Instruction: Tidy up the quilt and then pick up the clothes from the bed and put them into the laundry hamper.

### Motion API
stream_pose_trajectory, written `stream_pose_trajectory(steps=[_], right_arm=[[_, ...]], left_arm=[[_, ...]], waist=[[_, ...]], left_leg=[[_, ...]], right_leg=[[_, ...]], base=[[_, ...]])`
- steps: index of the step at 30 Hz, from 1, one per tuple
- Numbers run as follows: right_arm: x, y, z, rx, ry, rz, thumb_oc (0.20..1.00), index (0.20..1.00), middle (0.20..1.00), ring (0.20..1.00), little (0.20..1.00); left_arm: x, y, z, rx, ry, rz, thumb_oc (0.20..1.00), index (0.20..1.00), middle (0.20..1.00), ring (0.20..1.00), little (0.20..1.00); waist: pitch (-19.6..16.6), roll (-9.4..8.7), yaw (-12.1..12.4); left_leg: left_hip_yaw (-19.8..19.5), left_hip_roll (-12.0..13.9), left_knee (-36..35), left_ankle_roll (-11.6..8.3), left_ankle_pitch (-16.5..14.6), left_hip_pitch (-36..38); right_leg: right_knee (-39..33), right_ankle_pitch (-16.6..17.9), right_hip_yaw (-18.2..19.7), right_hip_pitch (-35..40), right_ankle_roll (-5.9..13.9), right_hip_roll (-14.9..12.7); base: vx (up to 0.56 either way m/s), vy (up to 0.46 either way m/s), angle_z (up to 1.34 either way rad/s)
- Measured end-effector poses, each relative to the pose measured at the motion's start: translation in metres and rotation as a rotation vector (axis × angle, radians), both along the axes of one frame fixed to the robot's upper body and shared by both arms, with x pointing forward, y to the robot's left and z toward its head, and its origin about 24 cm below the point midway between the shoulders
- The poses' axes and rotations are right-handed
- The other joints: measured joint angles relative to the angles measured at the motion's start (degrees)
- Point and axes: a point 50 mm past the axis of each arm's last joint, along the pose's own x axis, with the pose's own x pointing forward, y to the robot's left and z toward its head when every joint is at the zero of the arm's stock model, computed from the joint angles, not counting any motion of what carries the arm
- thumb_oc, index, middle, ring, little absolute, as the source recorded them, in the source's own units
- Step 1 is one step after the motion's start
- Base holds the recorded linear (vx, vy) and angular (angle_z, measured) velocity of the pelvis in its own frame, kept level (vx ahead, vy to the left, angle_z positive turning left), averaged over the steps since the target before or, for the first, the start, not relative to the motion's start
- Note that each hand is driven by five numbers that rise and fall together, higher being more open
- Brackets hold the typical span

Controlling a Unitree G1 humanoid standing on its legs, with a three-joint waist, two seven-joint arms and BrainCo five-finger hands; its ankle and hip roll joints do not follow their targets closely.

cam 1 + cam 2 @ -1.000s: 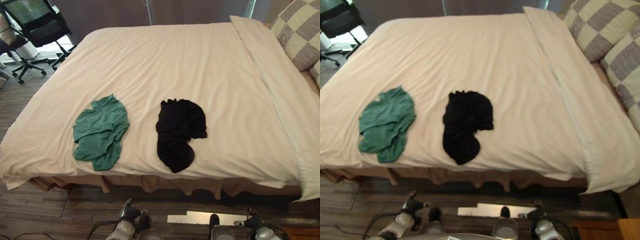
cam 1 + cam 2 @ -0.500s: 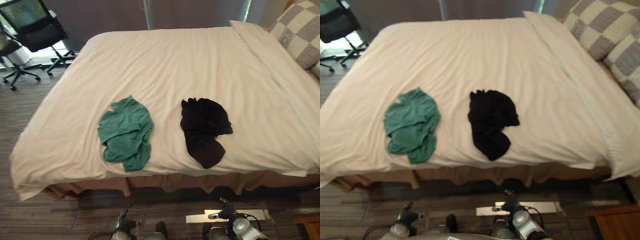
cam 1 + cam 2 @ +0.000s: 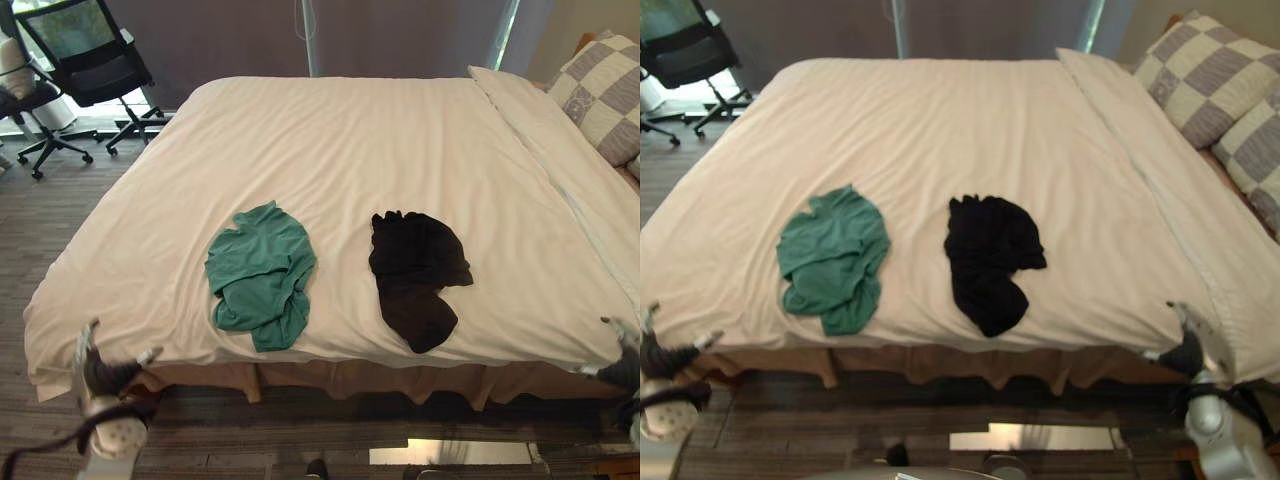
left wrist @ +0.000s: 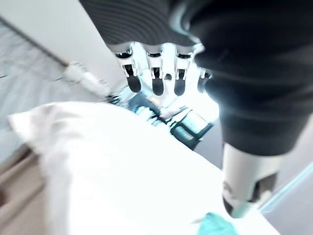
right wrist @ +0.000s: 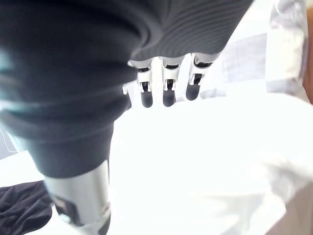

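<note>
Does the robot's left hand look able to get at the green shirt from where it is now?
Probably yes. The left hand is open at the quilt's near left corner, and the green shirt lies on top near the front edge with bare quilt between them. Whether the arm reaches that far is uncertain.

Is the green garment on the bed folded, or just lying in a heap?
In a heap. The green garment lies crumpled and unevenly bunched on the cream quilt, left of the black garment, with no neat folded edges.

Room light is soft and even on the quilt [image 3: 400, 150], with daylight entering at the far left by the office chair [image 3: 85, 60]. Wrist views are overexposed — quilt glares white, near parts blurred, background out of focus.
</note>
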Motion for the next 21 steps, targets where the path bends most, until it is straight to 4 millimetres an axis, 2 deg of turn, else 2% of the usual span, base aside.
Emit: stream_pose_trajectory(steps=[1,4,7,8,9,10,11,12,13,16,17,18,21], right_arm=[[0.003,0.001,0.003,-0.013,-0.014,0.017,1.000,1.000,1.000,1.000,1.000],[0.019,0.022,0.002,-0.020,0.006,0.124,1.000,1.000,1.000,1.000,1.000],[0.049,0.061,0.023,-0.029,-0.097,0.304,1.000,1.000,1.000,1.000,1.000],[0.058,0.068,0.032,-0.030,-0.137,0.339,1.000,1.000,1.000,1.000,1.000],[0.064,0.074,0.039,-0.034,-0.164,0.365,1.000,1.000,1.000,1.000,1.000],[0.079,0.080,0.054,-0.053,-0.201,0.412,1.000,1.000,1.000,1.000,1.000],[0.087,0.083,0.062,-0.075,-0.195,0.441,1.000,1.000,1.000,1.000,1.000],[0.096,0.091,0.077,-0.093,-0.246,0.476,1.000,1.000,1.000,1.000,1.000],[0.106,0.097,0.095,-0.115,-0.323,0.495,1.000,1.000,1.000,1.000,1.000],[0.121,0.115,0.125,-0.159,-0.412,0.575,1.000,1.000,1.000,1.000,1.000],[0.126,0.124,0.132,-0.166,-0.437,0.604,1.000,1.000,1.000,1.000,1.000],[0.127,0.127,0.136,-0.170,-0.451,0.613,1.000,1.000,1.000,1.000,1.000],[0.131,0.130,0.152,-0.170,-0.516,0.613,1.000,1.000,1.000,1.000,1.000]], left_arm=[[0.003,-0.002,0.003,0.015,-0.013,-0.024,1.000,1.000,1.000,1.000,1.000],[0.017,-0.027,-0.003,0.037,0.027,-0.151,1.000,1.000,1.000,1.000,1.000],[0.034,-0.066,0.002,0.081,0.032,-0.362,1.000,1.000,1.000,1.000,1.000],[0.040,-0.070,0.004,0.096,0.023,-0.391,1.000,1.000,1.000,1.000,1.000],[0.042,-0.072,0.007,0.105,0.015,-0.399,1.000,1.000,1.000,1.000,1.000],[0.053,-0.061,0.016,0.142,0.032,-0.434,1.000,1.000,1.000,1.000,1.000],[0.062,-0.042,0.021,0.231,0.107,-0.452,1.000,1.000,1.000,1.000,1.000],[0.069,-0.019,0.034,0.263,0.130,-0.353,1.000,1.000,1.000,1.000,1.000],[0.084,-0.018,0.058,0.294,0.030,-0.308,1.000,1.000,1.000,1.000,1.000],[0.113,-0.039,0.097,0.415,-0.092,-0.388,1.000,1.000,1.000,1.000,1.000],[0.125,-0.046,0.113,0.478,-0.136,-0.398,1.000,1.000,1.000,1.000,1.000],[0.130,-0.047,0.121,0.507,-0.146,-0.396,1.000,1.000,1.000,1.000,1.000],[0.146,-0.038,0.139,0.603,-0.136,-0.318,1.000,1.000,1.000,1.000,1.000]], waist=[[-0.04,0.06,-0.20],[0.01,0.24,-0.83],[1.13,0.92,-1.17],[1.62,1.17,-1.00],[1.94,1.29,-0.96],[3.17,1.66,-0.92],[3.17,1.55,-1.45],[3.59,1.87,-0.98],[4.65,2.68,-0.49],[6.99,3.14,0.36],[8.62,2.36,0.39],[9.56,1.87,0.38],[11.66,0.16,-0.06]], left_leg=[[-0.01,-0.07,0.02,0.01,0.10,0.16],[-0.12,-0.35,0.31,0.52,0.73,0.09],[-0.01,-0.50,0.33,0.94,1.11,-1.63],[-0.01,-0.56,0.33,1.11,1.34,-2.42],[0.01,-0.58,0.33,1.13,1.48,-3.03],[-0.81,-0.59,0.56,1.00,1.94,-3.89],[-0.87,-0.44,1.17,0.92,1.92,-4.87],[0.03,-0.15,1.05,0.90,2.01,-6.05],[0.14,-0.25,1.28,0.97,2.37,-7.91],[0.31,-0.28,1.72,0.97,3.30,-12.18],[0.37,-0.19,1.84,1.03,3.71,-13.37],[0.40,-0.10,1.85,0.97,3.77,-13.84],[0.80,0.18,1.93,0.93,4.32,-17.84]], right_leg=[[-0.43,0.16,0.00,0.09,0.22,-0.03],[-2.36,0.95,-0.23,0.81,0.54,-0.11],[-5.61,3.44,-0.33,0.80,0.43,0.00],[-6.52,4.12,-0.37,0.60,0.48,0.05],[-6.91,4.43,-0.37,-0.14,0.57,0.05],[-8.65,5.54,-1.42,-0.26,0.18,-0.32],[-8.46,5.63,-0.89,-1.08,0.43,0.03],[-7.58,5.64,-0.11,-3.14,0.61,0.31],[-6.69,5.69,0.47,-5.33,0.67,0.11],[-5.82,6.85,0.58,-9.66,0.68,-0.03],[-5.47,7.25,0.74,-11.14,0.55,0.05],[-5.46,7.29,0.70,-11.58,0.52,0.14],[-4.68,7.70,0.98,-16.08,0.37,0.36]], base=[[0.01,-0.012,-0.06],[-0.03,-0.005,0.01],[-0.12,-0.012,-0.01],[-0.10,0.039,-0.02],[-0.07,0.065,0.03],[-0.13,0.076,0.03],[-0.19,0.029,-0.13],[-0.23,0.000,-0.19],[-0.16,-0.012,-0.20],[-0.10,-0.011,-0.07],[-0.09,-0.002,-0.05],[-0.06,-0.005,-0.05],[-0.03,-0.002,-0.08]])
